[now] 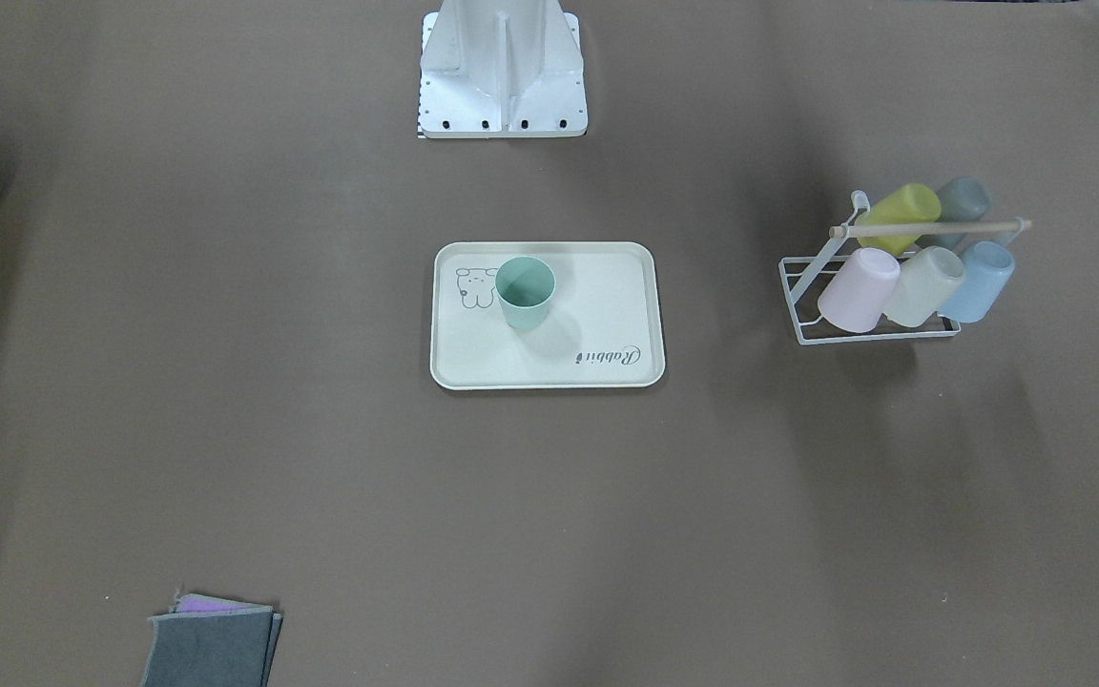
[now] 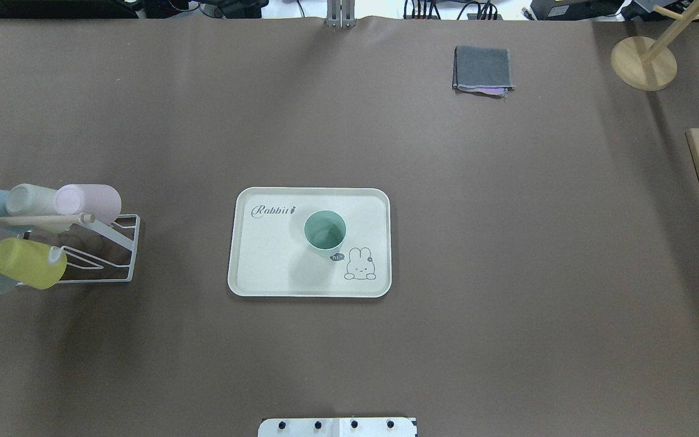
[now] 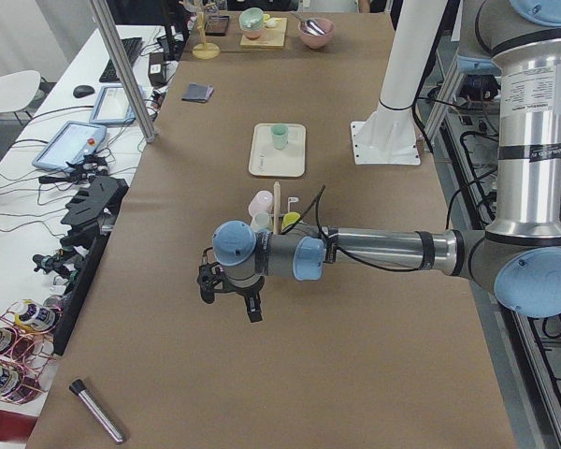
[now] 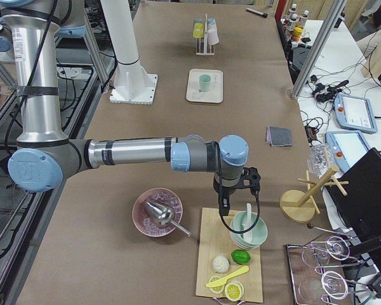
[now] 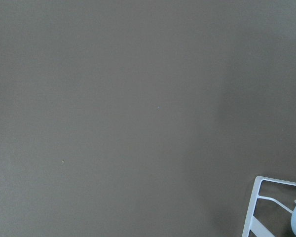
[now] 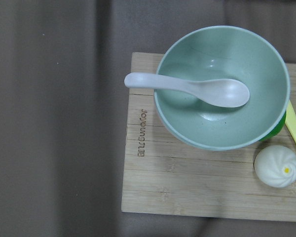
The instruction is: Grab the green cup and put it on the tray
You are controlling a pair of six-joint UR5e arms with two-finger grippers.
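The matte mint-green plastic cup (image 2: 324,231) stands upright, mouth up, on the flat cream rectangular tray (image 2: 264,267). In the overhead view it sits just off the tray's middle toward 2 o'clock, clear of the rim, so the placing looks done.

It is probably light and stiff, and empty as far as the overhead view shows. Its smooth tapered wall could slip upward out of a loose pinch. A fair hold would be across the wall a little below the rim, or one finger inside and one outside the lip, with modest force so the thin wall does not flex.

Neither arm is near it. The left arm lies stretched low and level over the brown table (image 2: 507,243), its left pincer (image 3: 229,295) pointing down beyond the white wire cup rack (image 2: 110,235), which stands at 9 o'clock of the tray. The right arm reaches out likewise, its right pincer (image 4: 223,203) hanging over a pale green bowl (image 6: 212,123) on a wooden board (image 6: 187,187).

Only the side cameras show the pincers, but both are parted wide; neither seems to carry anything.
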